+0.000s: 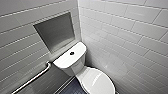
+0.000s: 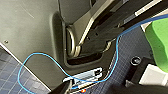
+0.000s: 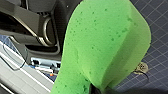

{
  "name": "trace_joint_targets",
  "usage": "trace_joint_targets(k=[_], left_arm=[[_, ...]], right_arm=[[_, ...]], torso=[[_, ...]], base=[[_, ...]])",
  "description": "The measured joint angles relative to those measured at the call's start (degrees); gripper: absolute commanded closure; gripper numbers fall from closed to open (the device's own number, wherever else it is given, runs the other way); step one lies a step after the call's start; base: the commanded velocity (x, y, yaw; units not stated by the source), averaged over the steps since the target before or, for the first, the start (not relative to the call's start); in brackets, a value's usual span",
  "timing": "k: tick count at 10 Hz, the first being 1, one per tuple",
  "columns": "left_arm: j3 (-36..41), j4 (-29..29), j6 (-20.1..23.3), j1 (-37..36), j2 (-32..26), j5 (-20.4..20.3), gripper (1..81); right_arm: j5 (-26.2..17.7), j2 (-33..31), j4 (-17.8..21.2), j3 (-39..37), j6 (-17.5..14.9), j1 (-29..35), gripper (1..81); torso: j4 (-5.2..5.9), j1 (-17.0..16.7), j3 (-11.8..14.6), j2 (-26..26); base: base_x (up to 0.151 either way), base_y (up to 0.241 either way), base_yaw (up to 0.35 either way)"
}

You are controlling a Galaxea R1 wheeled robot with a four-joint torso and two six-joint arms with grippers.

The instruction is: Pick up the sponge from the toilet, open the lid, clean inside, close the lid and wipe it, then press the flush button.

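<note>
The white toilet (image 1: 80, 70) stands in the corner of two tiled walls, with its lid (image 1: 98, 81) down over the bowl. The small dark flush button (image 1: 72, 53) sits in the middle of the tank top. The bright green sponge (image 3: 105, 45) looms large in the right wrist view, over dark blue floor tiles. My right gripper (image 3: 98, 90) is shut on the sponge's lower end. The sponge (image 2: 158, 40) also shows at the edge of the left wrist view, beside the robot's grey body. My left gripper is open and holds nothing.
A metal grab bar (image 1: 32, 78) runs along the left wall below a recessed niche (image 1: 56, 31). White tiled walls close in on both sides of the toilet. A blue cable (image 2: 42, 56) loops across the robot's body above the dark blue floor (image 1: 72, 88).
</note>
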Motion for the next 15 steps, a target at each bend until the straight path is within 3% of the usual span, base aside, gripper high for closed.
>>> trace_joint_targets(k=[1,2,3,4,9,12,15], left_arm=[[-0.2,0.0,0.0,0.0,0.0,0.0,1.0],[-0.5,0.0,0.0,0.0,0.0,0.0,1.0],[-1.6,0.0,0.0,0.0,0.6,0.0,1.0],[-2.8,0.0,-0.1,0.0,1.5,0.0,1.0],[-6.0,0.0,-0.1,0.5,3.5,0.2,1.0],[-6.0,0.0,-0.1,0.6,3.5,0.2,1.0],[-6.0,0.0,-0.1,0.5,3.5,0.2,1.0]], right_arm=[[0.0,0.5,5.5,-1.0,-10.3,-0.1,81.1],[1.2,1.5,11.7,-2.2,-18.6,-0.1,81.1],[2.9,3.0,15.9,-3.6,-23.5,-0.1,81.1],[3.6,4.9,18.6,-5.7,-26.1,-0.1,81.1],[4.4,11.8,24.2,-18.4,-26.4,-0.1,81.1],[4.5,12.5,24.7,-18.5,-26.5,-0.6,81.1],[4.5,13.7,24.7,-18.2,-26.7,-0.2,81.1]], torso=[[0.00,0.0,0.0,0.0],[0.00,0.0,0.0,0.0],[0.00,0.0,0.0,0.0],[0.00,0.0,0.1,0.0],[0.00,0.0,6.5,0.0],[0.00,-0.2,7.0,0.2],[0.00,-3.3,7.0,4.9]], base=[[0.000,0.000,0.000],[0.000,0.000,0.000],[0.000,0.000,0.000],[0.000,0.000,0.000],[0.000,0.000,0.000],[0.000,0.000,0.000],[0.000,0.000,0.000]])
